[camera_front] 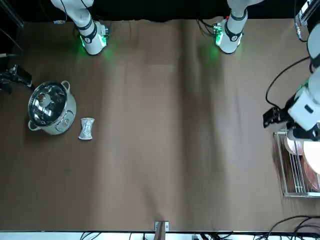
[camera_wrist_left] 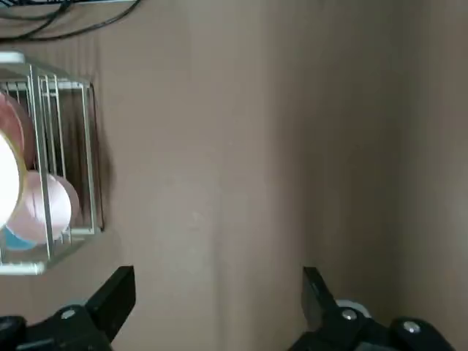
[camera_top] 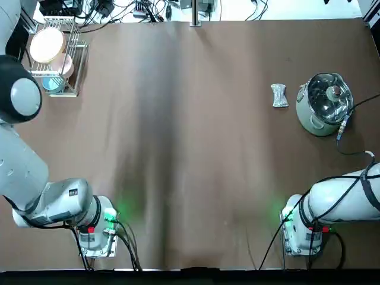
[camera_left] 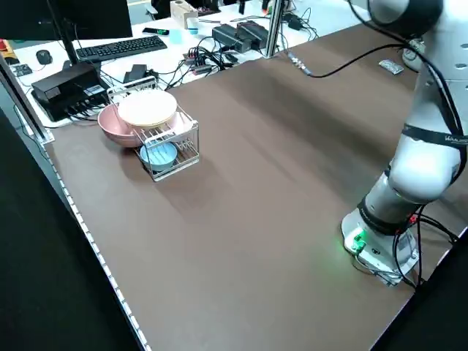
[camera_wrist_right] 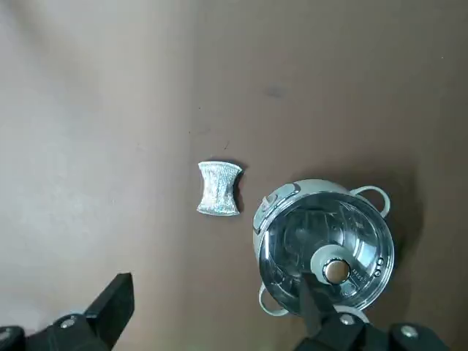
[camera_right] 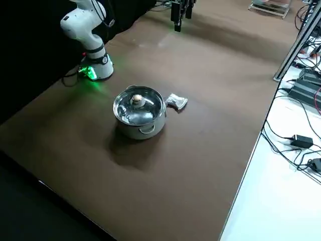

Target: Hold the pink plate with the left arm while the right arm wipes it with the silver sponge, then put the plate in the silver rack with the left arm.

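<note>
The open left gripper is near the silver rack holding the pink plate. The plate is likely rigid, slippery; grip its rim. The silver sponge, probably light and compressible, lies below the open right gripper; pinch its waist.

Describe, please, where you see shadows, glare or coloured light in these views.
Top view: green glow beside both arm bases, a broad dark band down the table; right side view: shadow below the pot; right wrist view: bright reflections on its glass lid.
</note>
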